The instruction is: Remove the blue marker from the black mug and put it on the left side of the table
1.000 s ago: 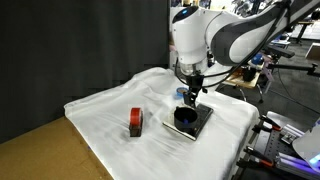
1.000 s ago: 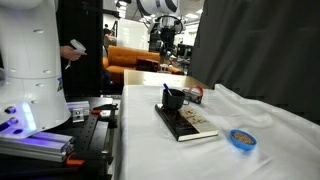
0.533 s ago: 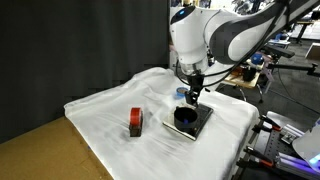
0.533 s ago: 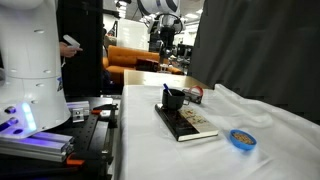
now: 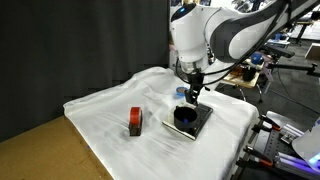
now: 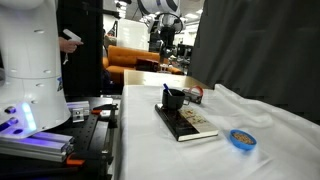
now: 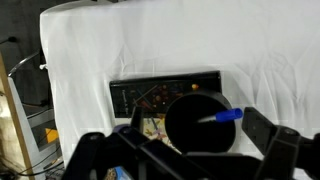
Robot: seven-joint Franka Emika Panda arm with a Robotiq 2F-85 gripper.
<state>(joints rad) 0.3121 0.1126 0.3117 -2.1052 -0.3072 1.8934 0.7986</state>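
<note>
In the wrist view the black mug (image 7: 196,128) fills the lower middle. The blue marker (image 7: 229,116) leans inside it, its blue cap poking over the right rim. My gripper (image 7: 182,142) is open above the mug, with one dark finger on each side and nothing between them. In an exterior view the gripper (image 5: 191,97) hangs well above the mug (image 5: 184,117). The mug stands on a book with a black and cream cover on the white-draped table (image 5: 110,105). The mug (image 6: 175,99) also shows on the table (image 6: 270,120) in an exterior view.
A small roll of red tape (image 5: 135,122) stands on the cloth left of the mug. A round blue bowl (image 6: 241,138) lies near the book (image 6: 188,124). The brown wooden corner (image 5: 45,155) shows at the lower left. A dark curtain hangs behind and equipment racks stand beside the table.
</note>
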